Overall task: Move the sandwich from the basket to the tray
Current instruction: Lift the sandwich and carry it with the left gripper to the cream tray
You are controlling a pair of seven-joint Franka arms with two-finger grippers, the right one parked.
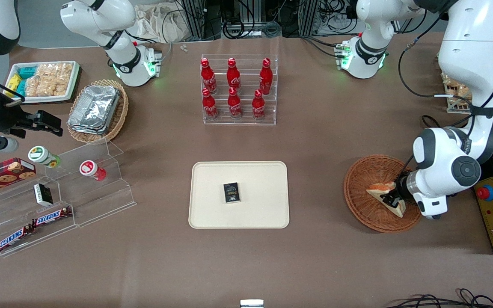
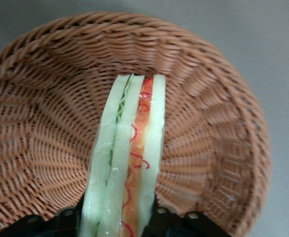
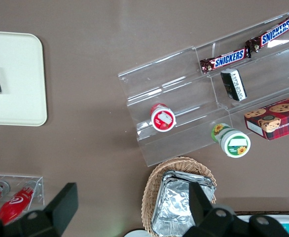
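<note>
Snickers bars [image 1: 52,217] come first going outward from the front camera: two lie on the lowest step of a clear stepped rack [image 1: 96,194], their white-and-blue name readable, well off from the tray [image 1: 263,213] toward the parked arm's end of the table. One step up on that rack sits a small dark packet [image 1: 43,193] whose print I cannot read, and beside the rack a red tartan cookie box [image 1: 2,173] pictured with chocolate-chip cookies.

Level with the tray, toward the working arm's end, the round reddish-brown basket [image 1: 364,179] holds the sandwich [image 1: 384,193]. The gripper [image 1: 390,199] is down in the basket and, going by the wrist view, its jaws are clamped on the wedge: the sandwich [image 2: 127,163] stands on edge between the two dark fingers [image 2: 60,219], filling edge up, with the basket [image 2: 41,148] weave below it. I judge the grasp made and the lift not yet begun. What comes next, I judge, is a straight rise clear of the rim, then a carry to the tray.

On the tray already lies a small black packet [image 1: 231,192], lettering too fine to read, so the sandwich should land beside it.

Farther from the camera than the tray, a clear rack holds six red Coca-Cola bottles [image 1: 234,88].
</note>
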